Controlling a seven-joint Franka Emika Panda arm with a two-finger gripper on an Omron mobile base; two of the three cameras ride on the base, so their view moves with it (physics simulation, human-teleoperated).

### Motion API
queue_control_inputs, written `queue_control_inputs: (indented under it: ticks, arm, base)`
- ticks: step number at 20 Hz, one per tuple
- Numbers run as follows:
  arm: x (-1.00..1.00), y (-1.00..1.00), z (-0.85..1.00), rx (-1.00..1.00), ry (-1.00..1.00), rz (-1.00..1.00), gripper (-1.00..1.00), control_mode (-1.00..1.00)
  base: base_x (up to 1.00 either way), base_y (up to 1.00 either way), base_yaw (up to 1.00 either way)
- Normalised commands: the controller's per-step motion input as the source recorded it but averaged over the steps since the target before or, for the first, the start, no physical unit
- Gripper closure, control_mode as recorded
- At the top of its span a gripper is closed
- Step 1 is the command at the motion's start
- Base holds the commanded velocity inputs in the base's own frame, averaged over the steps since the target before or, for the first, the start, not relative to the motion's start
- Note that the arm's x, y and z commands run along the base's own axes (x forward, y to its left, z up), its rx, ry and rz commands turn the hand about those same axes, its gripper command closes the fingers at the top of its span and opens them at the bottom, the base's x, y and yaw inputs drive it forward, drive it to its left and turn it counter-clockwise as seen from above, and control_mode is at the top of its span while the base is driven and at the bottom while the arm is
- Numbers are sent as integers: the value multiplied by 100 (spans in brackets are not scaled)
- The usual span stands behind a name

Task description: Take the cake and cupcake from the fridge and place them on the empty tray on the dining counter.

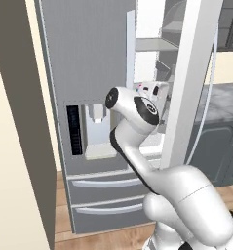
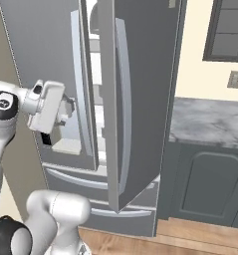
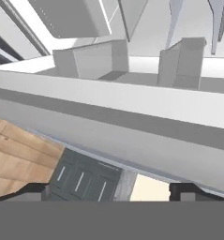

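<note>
Gripper (image 3: 108, 191) jaws wide apart, empty, at the fridge (image 1: 88, 63) with its right door swung open; cake and cupcake not made out on the shelves; judged light, soft, easily crushed, so grip low at base or wrapper, gently

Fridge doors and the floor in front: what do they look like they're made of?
The fridge doors look like brushed steel: flat grey, matte sheen, with paler long handles. The floor looks like wood planks: warm brown with board seams. It is a render, so both are guesses.
</note>
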Motion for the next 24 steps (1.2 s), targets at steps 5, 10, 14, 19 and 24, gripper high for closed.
queue_control_inputs:
  ticks: [5, 10, 14, 19, 24]
  arm:
    - [77, -11, 0, 0, 0, 0, -100, -100]
    - [69, -3, 0, -1, 0, -2, -100, -100]
    - [61, -13, 0, -5, 0, -10, -100, -100]
    - [75, -11, -7, -6, 0, -10, -100, -100]
    - [40, -31, -13, -7, 0, -9, -100, -100]
  base:
    - [0, 0, 0]
    - [0, 0, 0]
    - [0, 0, 0]
    - [0, 0, 0]
    - [0, 0, 0]
